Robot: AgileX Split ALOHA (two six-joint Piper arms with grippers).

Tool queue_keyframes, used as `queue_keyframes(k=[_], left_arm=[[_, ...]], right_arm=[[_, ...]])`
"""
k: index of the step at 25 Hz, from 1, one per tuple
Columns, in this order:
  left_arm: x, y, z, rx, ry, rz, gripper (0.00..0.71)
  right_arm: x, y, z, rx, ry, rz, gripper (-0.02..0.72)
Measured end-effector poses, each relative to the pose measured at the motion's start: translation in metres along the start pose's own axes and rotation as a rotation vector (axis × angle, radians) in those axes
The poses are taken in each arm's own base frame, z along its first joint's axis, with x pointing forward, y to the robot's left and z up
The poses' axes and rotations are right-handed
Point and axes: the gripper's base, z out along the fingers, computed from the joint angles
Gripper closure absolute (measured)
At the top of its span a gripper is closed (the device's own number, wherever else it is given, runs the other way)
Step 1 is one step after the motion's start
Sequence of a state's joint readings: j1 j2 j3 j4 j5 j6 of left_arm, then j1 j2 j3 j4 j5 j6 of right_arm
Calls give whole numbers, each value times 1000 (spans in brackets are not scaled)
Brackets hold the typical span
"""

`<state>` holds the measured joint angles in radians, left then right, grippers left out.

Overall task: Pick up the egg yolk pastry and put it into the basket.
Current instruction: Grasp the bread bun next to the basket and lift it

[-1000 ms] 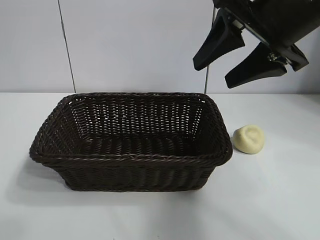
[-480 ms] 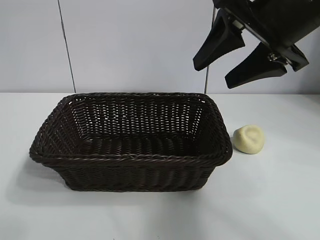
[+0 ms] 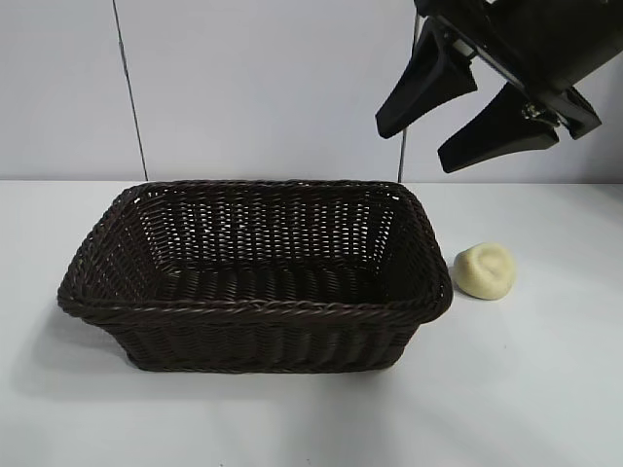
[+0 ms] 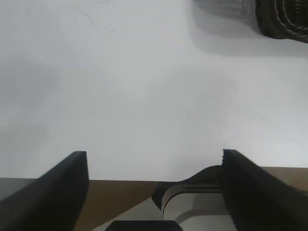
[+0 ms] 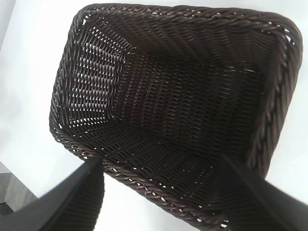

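Observation:
The pale yellow egg yolk pastry (image 3: 485, 269) lies on the white table just right of the dark brown wicker basket (image 3: 255, 309). The basket is empty and also fills the right wrist view (image 5: 269, 96). My right gripper (image 3: 419, 146) hangs open and empty high above the basket's right end and the pastry. The pastry does not show in the right wrist view. My left gripper (image 4: 154, 166) is open and empty over bare table near the table edge, out of the exterior view, with a corner of the basket (image 4: 284, 21) far off.
The white table (image 3: 545, 389) stretches around the basket. A dark vertical line runs down the back wall (image 3: 129, 88). In the left wrist view, the table edge and a rounded grey base (image 4: 192, 202) lie under the gripper.

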<state>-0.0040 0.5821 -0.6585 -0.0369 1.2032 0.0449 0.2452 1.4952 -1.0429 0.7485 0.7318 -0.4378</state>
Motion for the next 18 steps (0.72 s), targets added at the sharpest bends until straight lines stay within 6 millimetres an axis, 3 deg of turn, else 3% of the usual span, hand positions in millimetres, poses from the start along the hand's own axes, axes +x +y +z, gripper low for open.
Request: queue_keyframes(k=[8, 18], left_arm=[[46, -1, 9, -3, -152, -4, 157], [50, -2, 6, -2, -210, -6, 157]], right_arm=[[0, 0, 0, -1, 2, 0, 218], [0, 0, 0, -1, 2, 1, 218]])
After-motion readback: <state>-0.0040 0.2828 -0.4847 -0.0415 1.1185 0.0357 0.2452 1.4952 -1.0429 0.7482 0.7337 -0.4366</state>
